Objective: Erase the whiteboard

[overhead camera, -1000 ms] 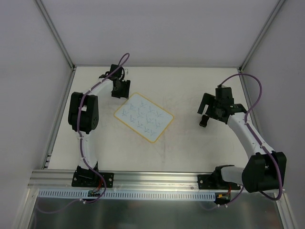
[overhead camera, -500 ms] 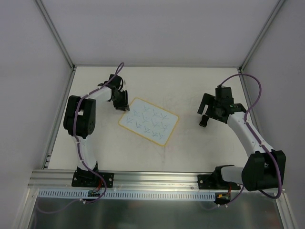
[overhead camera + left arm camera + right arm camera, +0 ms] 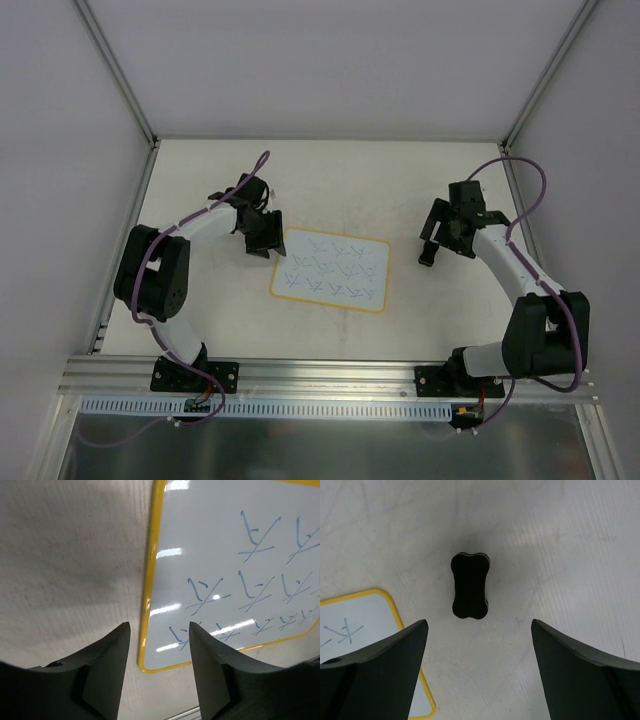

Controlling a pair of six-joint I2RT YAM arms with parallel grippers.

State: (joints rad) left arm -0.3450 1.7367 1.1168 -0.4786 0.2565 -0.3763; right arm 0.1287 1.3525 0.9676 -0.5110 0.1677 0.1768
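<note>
The whiteboard lies flat on the table, white with a yellow border and several blue-grey marks. In the left wrist view its left edge and one corner lie between my fingers. My left gripper is open and low at that left edge. The small black eraser lies on the table right of the board; in the right wrist view the eraser is just ahead of the fingers. My right gripper is open wide and empty above it. A board corner shows at the left there.
White walls with metal posts close the table on three sides. An aluminium rail runs along the near edge, where both arm bases are bolted. Bare table lies behind the board.
The whiteboard has slid right and turned until its long side lies nearly level. My left gripper moved right and nearer along with its left edge. The right gripper shifted only slightly.
</note>
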